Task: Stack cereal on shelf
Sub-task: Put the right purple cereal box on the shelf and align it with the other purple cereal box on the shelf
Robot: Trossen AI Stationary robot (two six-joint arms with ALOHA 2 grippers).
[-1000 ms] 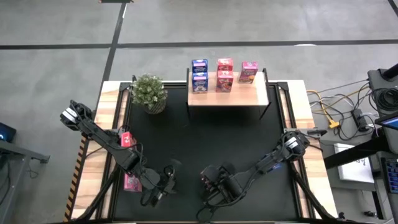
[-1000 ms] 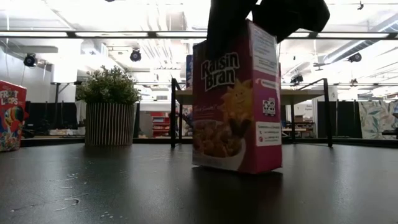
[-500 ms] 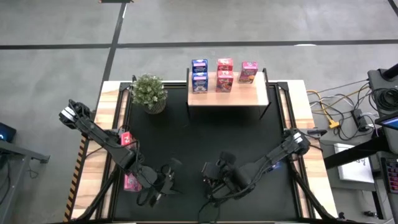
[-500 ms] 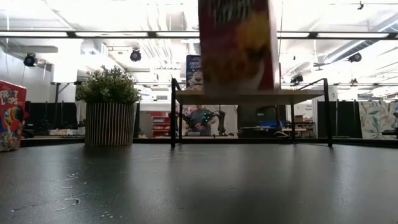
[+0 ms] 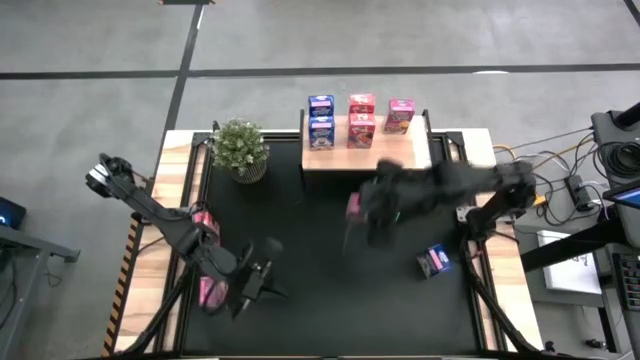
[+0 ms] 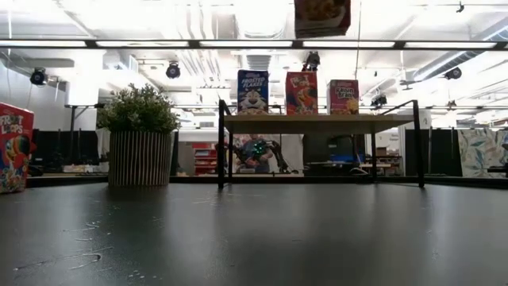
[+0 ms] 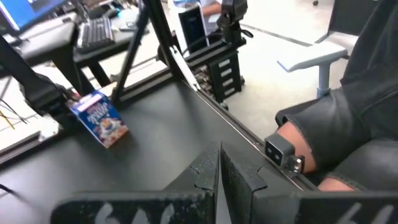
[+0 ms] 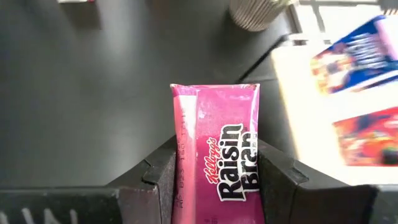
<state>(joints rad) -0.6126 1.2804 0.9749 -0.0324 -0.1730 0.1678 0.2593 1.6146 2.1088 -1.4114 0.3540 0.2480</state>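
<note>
My right gripper is shut on a pink Raisin Bran cereal box and hangs in the air just in front of the shelf; the arm is blurred in the high view. In the low view only the box's lower end shows, high up. The pale wood shelf carries several blue, red and pink boxes. A blue box lies on the table near the right edge. My left gripper is shut and empty, low over the near left of the table. My right gripper pinches the Raisin Bran box between its two fingers, one on each side of the box's end nearest the wrist. The box reaches away past the fingertips. It is lifted clear of the table, its lower end high above the tabletop.
A potted plant stands at the far left, beside the shelf. Pink boxes sit along the left edge, and a Froot Loops box stands at the left in the low view. A person's arm shows beyond the table's edge.
My right gripper has lifted the Raisin Bran box off the near middle of the table, carried it up and swung it toward the far edge, to just in front of the shelf. The blue box near the right edge now shows where the arm had been.
</note>
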